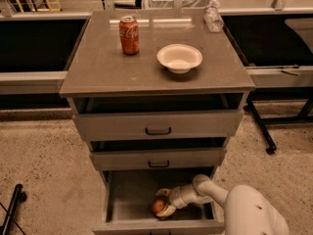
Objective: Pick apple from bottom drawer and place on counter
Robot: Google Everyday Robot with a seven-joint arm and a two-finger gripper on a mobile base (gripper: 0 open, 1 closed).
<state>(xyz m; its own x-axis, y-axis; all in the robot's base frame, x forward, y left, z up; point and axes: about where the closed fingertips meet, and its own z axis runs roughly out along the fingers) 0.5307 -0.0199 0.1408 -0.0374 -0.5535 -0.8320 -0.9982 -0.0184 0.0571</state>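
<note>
The apple (158, 206), small and red-orange, lies on the floor of the open bottom drawer (129, 199), near its front. My gripper (164, 201) reaches down into the drawer from the right, and its pale fingers (167, 211) stand on either side of the apple, one behind it and one in front. The fingers look spread around the fruit, not pressed on it. The counter (102, 62) is the grey-brown top of the cabinet, above the drawers.
A red soda can (129, 35) and a white bowl (179, 58) stand on the counter, and a clear plastic bottle (213, 18) lies at its back right corner. The two upper drawers (157, 125) are slightly open. A black stand's leg (259, 126) is to the right.
</note>
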